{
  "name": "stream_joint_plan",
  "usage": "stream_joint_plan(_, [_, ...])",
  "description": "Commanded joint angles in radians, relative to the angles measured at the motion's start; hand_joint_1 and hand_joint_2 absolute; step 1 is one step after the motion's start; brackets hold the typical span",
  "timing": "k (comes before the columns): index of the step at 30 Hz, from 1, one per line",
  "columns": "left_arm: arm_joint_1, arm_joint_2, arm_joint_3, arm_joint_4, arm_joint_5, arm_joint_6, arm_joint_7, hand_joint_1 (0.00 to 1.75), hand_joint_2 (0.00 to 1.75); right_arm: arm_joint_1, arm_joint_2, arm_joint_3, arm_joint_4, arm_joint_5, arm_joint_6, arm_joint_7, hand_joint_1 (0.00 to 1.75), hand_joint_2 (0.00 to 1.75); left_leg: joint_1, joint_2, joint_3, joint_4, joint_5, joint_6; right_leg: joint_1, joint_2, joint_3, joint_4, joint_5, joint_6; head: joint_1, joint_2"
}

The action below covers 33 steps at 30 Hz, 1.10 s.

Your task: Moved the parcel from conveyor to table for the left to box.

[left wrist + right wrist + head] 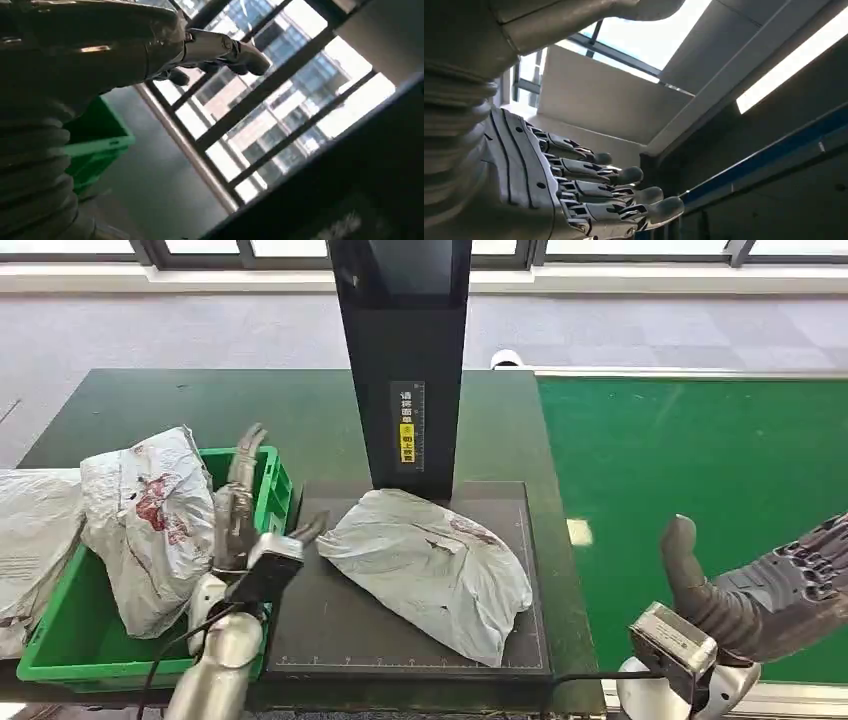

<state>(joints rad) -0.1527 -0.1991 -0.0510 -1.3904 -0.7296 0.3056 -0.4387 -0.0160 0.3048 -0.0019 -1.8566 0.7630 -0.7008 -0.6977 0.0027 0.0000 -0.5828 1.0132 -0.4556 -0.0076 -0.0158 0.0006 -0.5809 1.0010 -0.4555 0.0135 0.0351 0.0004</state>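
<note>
Three crumpled grey plastic parcels: one point(430, 565) on the black mat point(330, 620), one red-stained point(150, 525) propped in the green bin point(60, 645), one point(30, 540) at the bin's far left side. One green bin, one black mat, one black upright column point(405, 360), one green conveyor belt point(690, 460), one dark worktop point(290, 410). Two robot hands, left point(238, 505) and right point(770, 585).

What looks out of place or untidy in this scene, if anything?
One grey parcel stands on end in the green box, leaning over its rim instead of lying flat inside. Another parcel hangs over the box's left side. The crumpled parcel on the black pad lies flat; nothing seems odd there.
</note>
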Motion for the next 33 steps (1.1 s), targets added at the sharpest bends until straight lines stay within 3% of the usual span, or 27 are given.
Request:
stream_joint_plan(1, [-0.108,0.032,-0.152,0.463,-0.118,0.012,0.083,0.0,1.75,-0.012,0.035,-0.05,0.015,-0.019,0.003,0.0,0.0,1.75,0.0,-0.004,0.003,-0.004,0.002,0.0,0.0,-0.004,0.004,-0.004,0.001,-0.001,0.0,0.0])
stream_joint_plan(12, [-0.11,0.018,-0.165,0.518,-0.14,0.017,0.101,0.0,1.75,-0.012,0.036,-0.046,0.031,-0.029,0.003,0.0,0.0,1.75,0.001,-0.001,0.001,-0.002,0.001,0.0,0.001,0.0,0.001,-0.002,0.001,-0.001,0.0,0.0])
stream_joint_plan(27, [-0.154,0.013,-0.222,0.739,-0.253,0.035,0.15,0.0,1.75,-0.035,0.034,-0.034,0.09,-0.051,0.003,0.0,0.0,1.75,0.0,-0.001,0.002,-0.002,0.001,0.0,0.001,0.0,0.002,-0.002,0.001,-0.001,0.0,0.0])
stream_joint_plan(28, [-0.154,0.011,-0.225,0.745,-0.257,0.04,0.147,1.75,1.75,-0.035,0.035,-0.035,0.091,-0.05,0.003,0.0,0.0,1.75,0.001,0.0,0.002,-0.003,0.001,0.0,0.001,0.0,0.003,-0.003,0.001,-0.001,0.0,0.0])
stream_joint_plan(33, [-0.154,0.011,-0.225,0.745,-0.257,0.04,0.147,1.75,1.75,-0.035,0.035,-0.035,0.091,-0.05,0.003,0.0,0.0,1.75,0.0,0.0,0.002,-0.002,0.001,0.0,0.0,0.0,0.002,-0.002,0.001,-0.001,0.0,0.0])
